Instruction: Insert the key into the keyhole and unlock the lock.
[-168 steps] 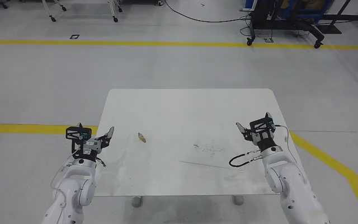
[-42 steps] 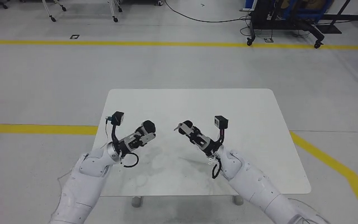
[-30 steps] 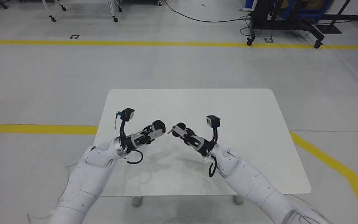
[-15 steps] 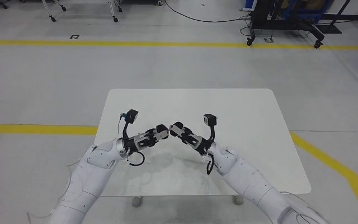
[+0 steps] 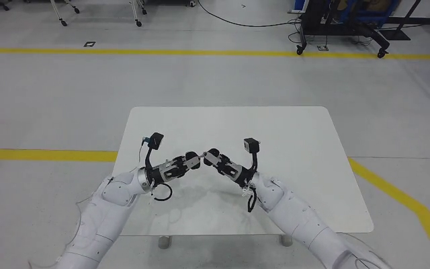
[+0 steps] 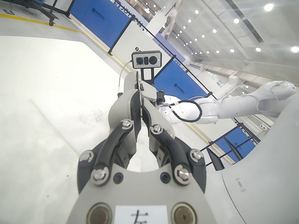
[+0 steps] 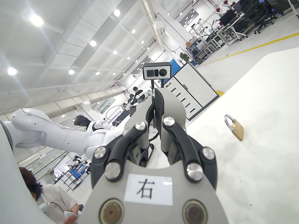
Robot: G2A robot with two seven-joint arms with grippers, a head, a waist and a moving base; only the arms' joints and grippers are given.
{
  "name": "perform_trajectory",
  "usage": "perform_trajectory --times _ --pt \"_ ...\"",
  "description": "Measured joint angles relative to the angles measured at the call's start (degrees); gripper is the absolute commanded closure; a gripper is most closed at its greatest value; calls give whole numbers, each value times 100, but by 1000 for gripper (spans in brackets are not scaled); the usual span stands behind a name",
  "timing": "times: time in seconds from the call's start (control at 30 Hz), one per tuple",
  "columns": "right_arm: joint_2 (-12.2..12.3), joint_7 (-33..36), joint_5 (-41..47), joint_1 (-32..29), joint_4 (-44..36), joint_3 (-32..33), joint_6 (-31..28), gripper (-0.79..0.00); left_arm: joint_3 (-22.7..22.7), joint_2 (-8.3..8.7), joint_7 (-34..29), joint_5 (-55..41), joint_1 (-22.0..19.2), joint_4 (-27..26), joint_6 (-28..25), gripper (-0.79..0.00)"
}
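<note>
Holding the pinched-shut left gripper (image 6: 139,89) and pinched-shut right gripper (image 7: 154,96) tip-to-tip and steady, clear of the silver-shackled brass padlock (image 7: 234,127).

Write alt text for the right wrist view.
The right gripper, fingers shut, points at the left arm's wrist camera just beyond its tips. A brass padlock lies on the white table, apart from the gripper.

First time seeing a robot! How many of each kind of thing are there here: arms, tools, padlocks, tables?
2 arms: left arm, right arm
2 tools: left tool, right tool
1 padlock
1 table
Total: 6
</note>
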Motion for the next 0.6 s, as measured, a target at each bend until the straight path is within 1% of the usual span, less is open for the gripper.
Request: perform_trajectory --times 0.03,0.2,0.3,0.6 --pt "-1 33 -37 3 -3 -5 0 -782 -4 6 8 10 11 -18 9 0" --pt "-2 124 -125 10 -36 -24 1 -785 -33 34 67 58 72 -139 60 0" --pt "-2 120 -121 10 -36 -23 1 -785 -153 66 152 107 112 -197 119 0" --pt "-2 120 -121 10 -35 -23 0 -785 -161 67 160 116 114 -199 126 0"
